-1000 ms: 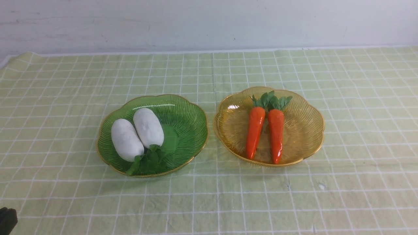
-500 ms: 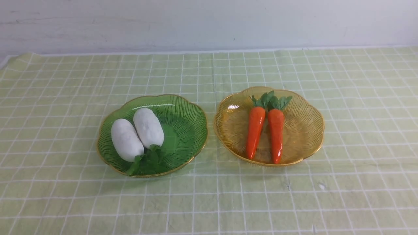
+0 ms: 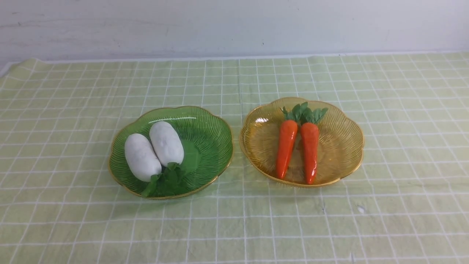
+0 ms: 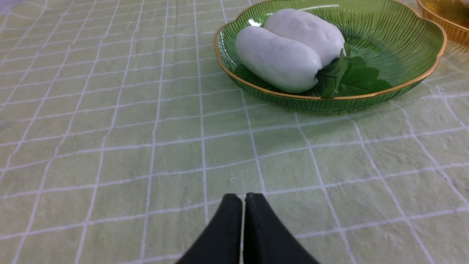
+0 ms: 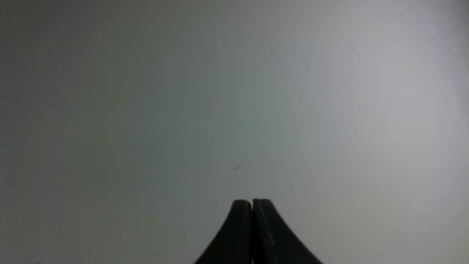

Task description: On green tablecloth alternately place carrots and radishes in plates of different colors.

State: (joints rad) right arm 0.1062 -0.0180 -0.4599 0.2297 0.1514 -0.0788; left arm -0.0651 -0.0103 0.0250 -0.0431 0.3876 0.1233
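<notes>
Two white radishes lie side by side in the green plate on the green tablecloth. Two orange carrots lie side by side in the amber plate to its right. In the left wrist view the radishes and green plate sit ahead of my left gripper, which is shut and empty over bare cloth. My right gripper is shut and empty, facing a plain grey surface. Neither gripper shows in the front view.
A pale wall runs along the table's far edge. The edge of the amber plate shows in the left wrist view beside the green one.
A dark part of the left arm at the front view's lower left corner has drawn back out of sight. Plates, radishes and carrots have not moved.
</notes>
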